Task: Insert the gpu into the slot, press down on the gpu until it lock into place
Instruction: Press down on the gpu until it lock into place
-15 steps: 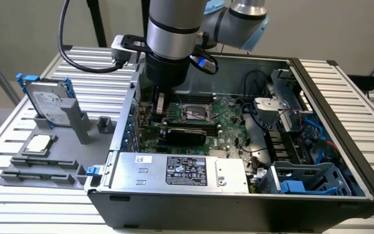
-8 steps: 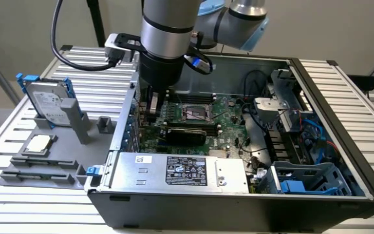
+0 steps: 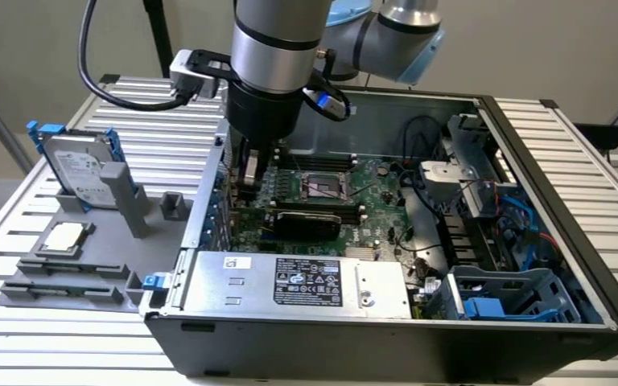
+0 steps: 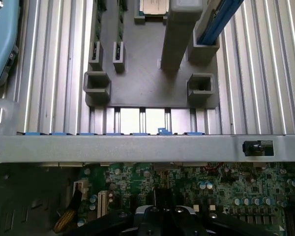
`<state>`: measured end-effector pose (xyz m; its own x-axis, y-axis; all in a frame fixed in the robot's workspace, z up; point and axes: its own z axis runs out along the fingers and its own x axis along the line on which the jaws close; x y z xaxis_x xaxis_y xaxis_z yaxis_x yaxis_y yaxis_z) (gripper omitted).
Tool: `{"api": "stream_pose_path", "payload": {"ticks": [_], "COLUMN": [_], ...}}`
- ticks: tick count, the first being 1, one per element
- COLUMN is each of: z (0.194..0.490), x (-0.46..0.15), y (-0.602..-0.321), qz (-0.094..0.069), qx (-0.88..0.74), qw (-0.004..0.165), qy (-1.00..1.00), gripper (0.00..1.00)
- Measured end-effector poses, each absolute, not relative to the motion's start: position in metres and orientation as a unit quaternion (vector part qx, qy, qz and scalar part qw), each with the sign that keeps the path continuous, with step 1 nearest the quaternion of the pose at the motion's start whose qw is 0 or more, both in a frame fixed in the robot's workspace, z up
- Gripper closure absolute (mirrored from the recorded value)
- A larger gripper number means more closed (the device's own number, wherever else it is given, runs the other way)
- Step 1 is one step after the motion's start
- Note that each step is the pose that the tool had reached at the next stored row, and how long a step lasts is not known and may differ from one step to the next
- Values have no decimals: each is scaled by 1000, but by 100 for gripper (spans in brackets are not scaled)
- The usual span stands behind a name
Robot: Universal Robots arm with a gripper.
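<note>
You'll see your gripper (image 3: 247,193) clenched tight with nothing in it, lowered into the open computer case (image 3: 395,346) near its wall on the exterior view's left. The black card (image 3: 305,219) stands on the green circuit board (image 3: 379,181) just beside the gripper, toward the silver power box (image 3: 298,281). You cannot tell whether they touch.
</note>
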<state>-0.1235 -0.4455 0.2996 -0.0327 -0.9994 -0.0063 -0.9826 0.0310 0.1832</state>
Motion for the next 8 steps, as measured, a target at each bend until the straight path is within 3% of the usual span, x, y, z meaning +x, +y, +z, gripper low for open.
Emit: {"api": "stream_pose_path", "payload": {"ticks": [8], "z": [300], "x": [-124], "y": [-448], "qz": [-71], "qx": [692], "qw": [67], "qy": [-715], "gripper": [89]}}
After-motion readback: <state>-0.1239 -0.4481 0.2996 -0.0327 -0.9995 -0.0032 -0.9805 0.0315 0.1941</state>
